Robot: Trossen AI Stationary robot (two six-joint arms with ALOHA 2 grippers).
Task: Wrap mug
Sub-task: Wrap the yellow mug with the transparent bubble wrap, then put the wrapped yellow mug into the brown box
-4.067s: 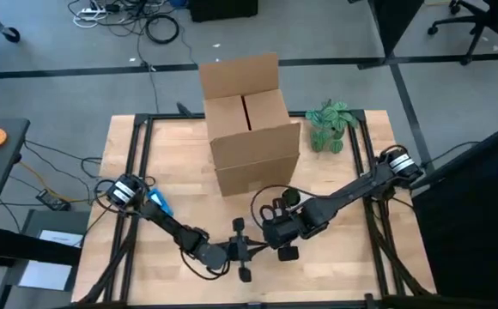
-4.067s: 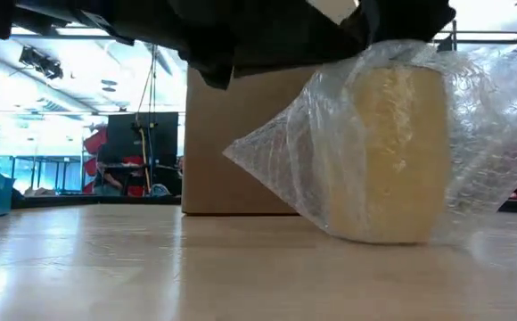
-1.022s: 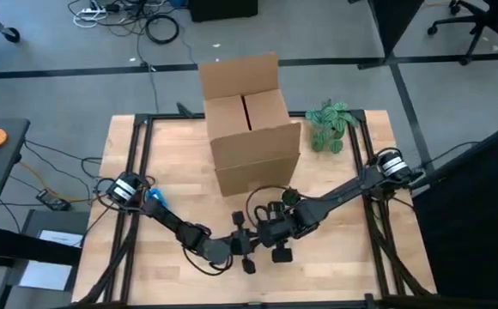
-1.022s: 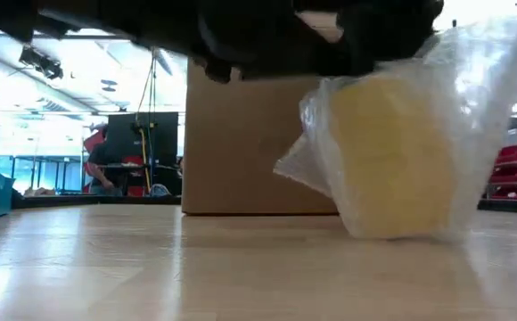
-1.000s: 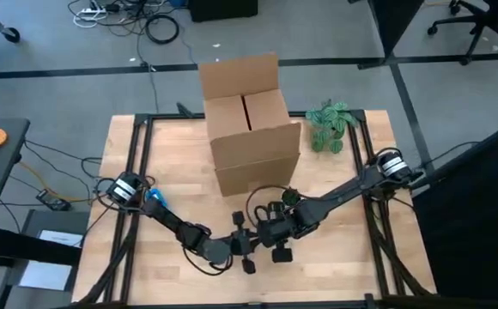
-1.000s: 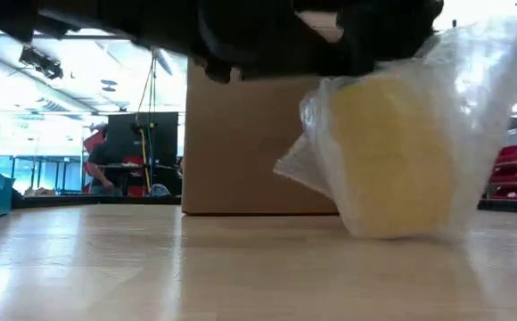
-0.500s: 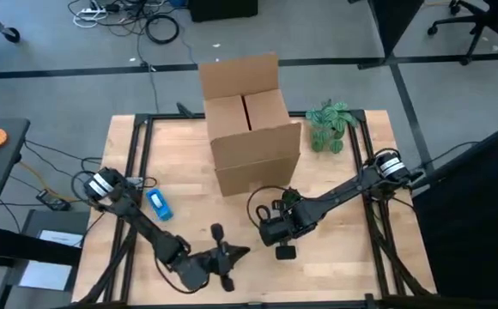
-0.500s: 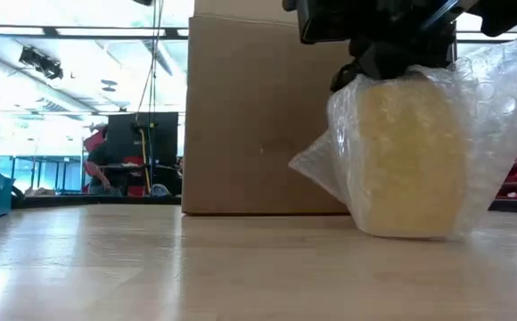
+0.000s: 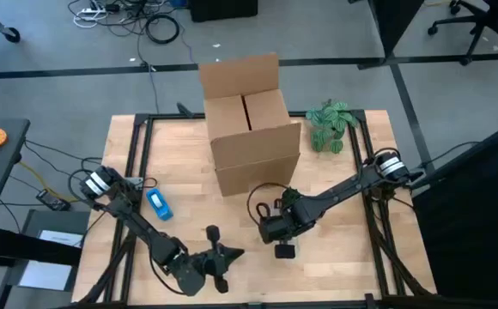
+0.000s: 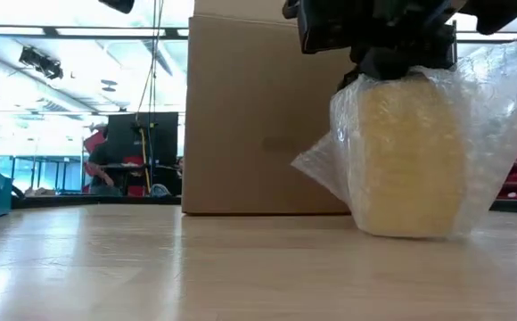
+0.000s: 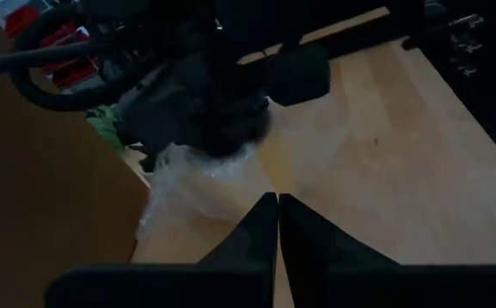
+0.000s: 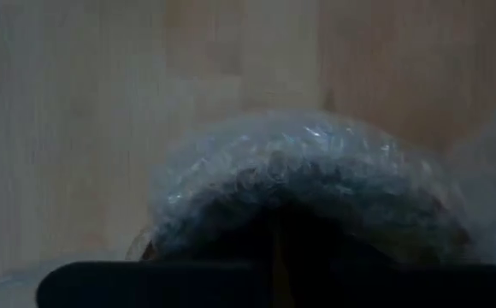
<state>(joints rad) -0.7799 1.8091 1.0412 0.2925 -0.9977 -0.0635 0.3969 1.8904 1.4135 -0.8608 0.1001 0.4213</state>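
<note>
A yellow mug (image 10: 408, 160) stands upright on the table, its base on the wood, wrapped in clear bubble wrap (image 10: 325, 165) that flares out on both sides. My right gripper (image 10: 403, 62) comes down on its top, fingers shut; in the high view this gripper (image 9: 276, 225) hides the mug. My left gripper (image 9: 234, 253) hovers shut near the table's front edge, left of the mug, touching nothing. In its wrist view the shut fingertips (image 11: 276, 204) point toward the wrap (image 11: 198, 184). My right gripper comes from above, pointing down, with its shut fingers on the bubble wrap over the mug's top (image 12: 312, 167). The wrap bulges around the fingers. The gripper's body hides the exact place of contact. The mug stays upright with its base on the table.
An open cardboard box (image 9: 251, 129) stands just behind the mug toward the far edge. A green plant (image 9: 330, 127) sits at the far right, and a small blue object (image 9: 159, 204) lies at the left. Bare wood lies in front of the mug.
My left gripper has drawn away from the wrapped mug toward the table's near left and now hovers apart from it. The mug has settled upright under my right gripper, and the wrap's left flap hangs loose.
</note>
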